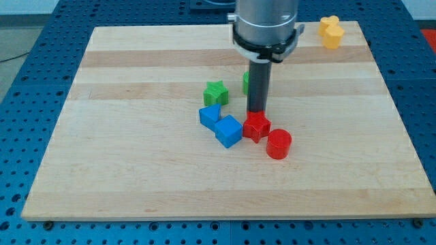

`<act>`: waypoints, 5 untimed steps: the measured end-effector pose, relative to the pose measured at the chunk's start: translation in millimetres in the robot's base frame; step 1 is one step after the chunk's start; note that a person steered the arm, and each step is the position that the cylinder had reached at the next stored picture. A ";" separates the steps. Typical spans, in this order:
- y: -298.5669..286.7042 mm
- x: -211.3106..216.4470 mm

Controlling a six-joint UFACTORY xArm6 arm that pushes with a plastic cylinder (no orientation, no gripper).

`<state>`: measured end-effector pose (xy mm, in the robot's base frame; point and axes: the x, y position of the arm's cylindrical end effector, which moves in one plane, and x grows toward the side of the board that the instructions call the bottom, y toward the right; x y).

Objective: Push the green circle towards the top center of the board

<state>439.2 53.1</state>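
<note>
The arm carries no jaws, only a dark rod whose tip (257, 111) stands at the upper edge of the red star (256, 126), with the green circle (245, 83) showing as a sliver just above the star, mostly hidden behind the rod. Left of the star lie two blue blocks (221, 124) and, above them, a green star (215, 92); a red cylinder (278, 143) touches the star's lower right. Bare wooden board (136, 61) stretches from the star toward the view's top edge, and a yellow block (331, 31) sits far up and right of it near the top right corner.
</note>
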 end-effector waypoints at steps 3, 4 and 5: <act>-14.4 -97.4; -9.2 -105.4; 5.5 -114.0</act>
<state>325.1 58.7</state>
